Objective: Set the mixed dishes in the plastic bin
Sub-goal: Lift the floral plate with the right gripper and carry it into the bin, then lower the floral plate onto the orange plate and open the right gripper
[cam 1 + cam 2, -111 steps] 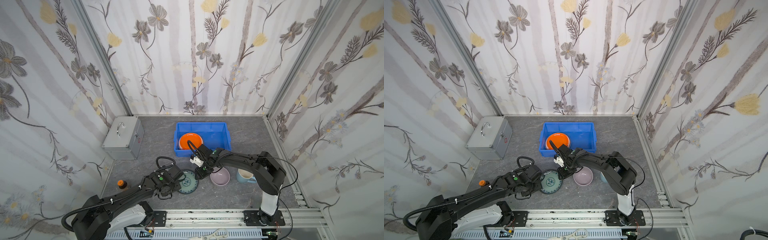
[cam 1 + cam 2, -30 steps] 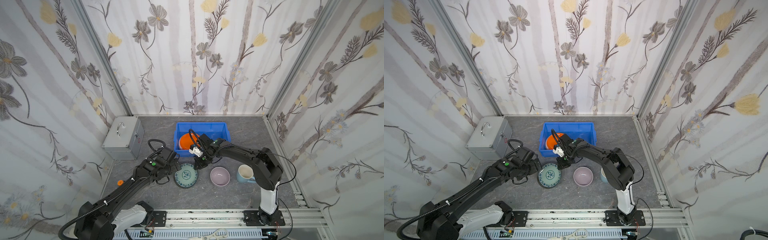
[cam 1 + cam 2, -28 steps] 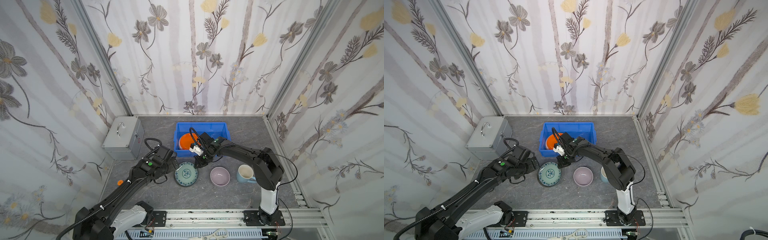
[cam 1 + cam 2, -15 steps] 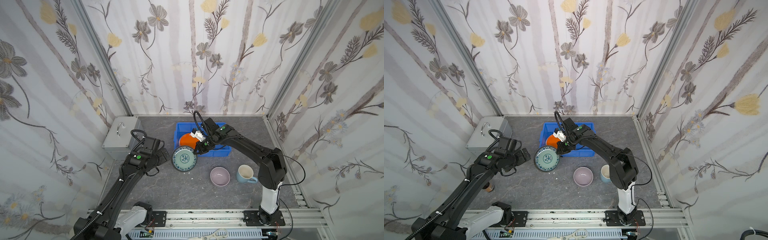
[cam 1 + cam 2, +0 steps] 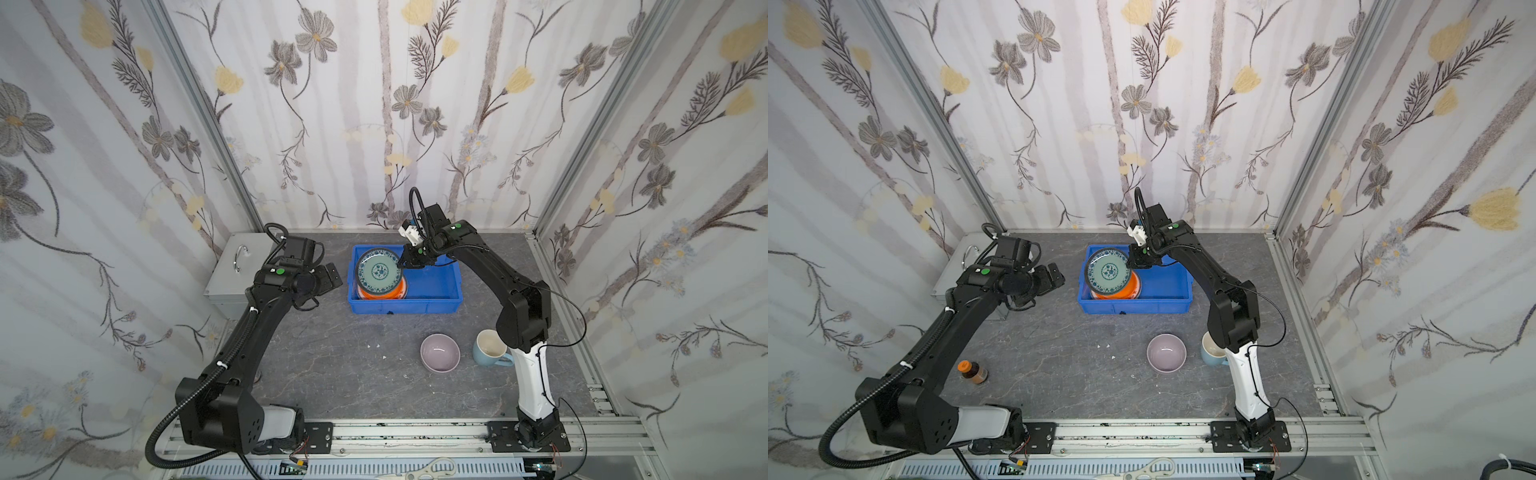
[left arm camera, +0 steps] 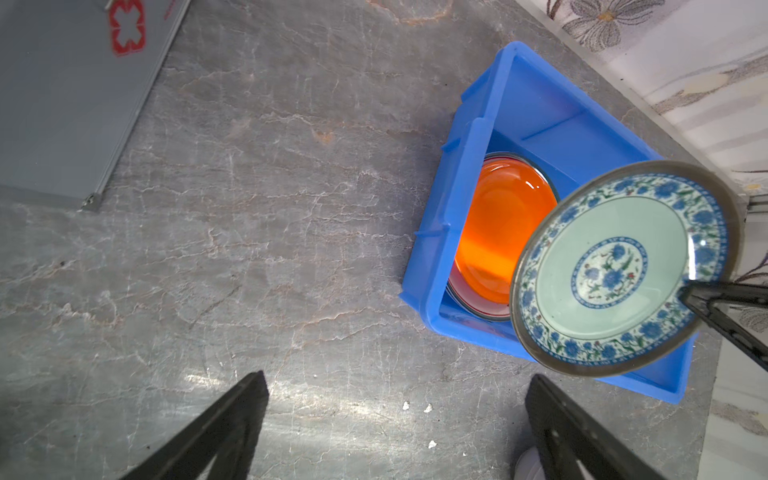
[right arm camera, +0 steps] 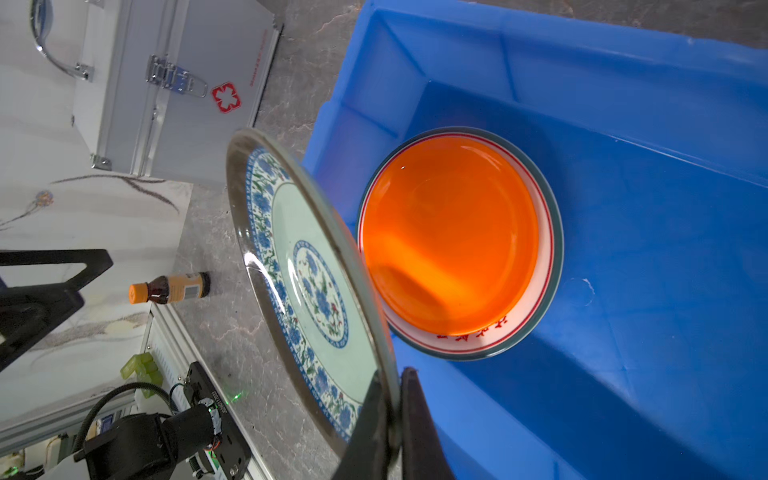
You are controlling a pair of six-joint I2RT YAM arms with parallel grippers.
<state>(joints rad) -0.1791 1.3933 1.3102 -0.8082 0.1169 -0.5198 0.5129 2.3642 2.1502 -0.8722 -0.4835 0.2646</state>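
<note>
Right jaws: shut tight on the edge of the patterned plate point(image 7: 311, 291), pinching the rim from both sides.
Left jaws: wide open and holding nothing, up over the grey surface point(image 5: 332, 365) between the silver case point(image 5: 237, 266) and the blue bin point(image 5: 405, 305).
Plates: three. The patterned plate hangs on a slant in the air over the left end of the bin. The orange plate point(image 7: 449, 237) lies flat inside the bin, on top of the white plate point(image 7: 490, 338), which has a dark green edge.
Bin: one, near the back wall.
Bowls: one lilac bowl point(image 5: 440, 352), on the surface in front of the bin.
Mugs: one pale blue mug point(image 5: 490, 347), just beside the bowl, by the right arm.
Bottles: one small brown bottle point(image 5: 971, 371) with an orange cap, standing near the left arm.
Cases: one, left of the bin.
</note>
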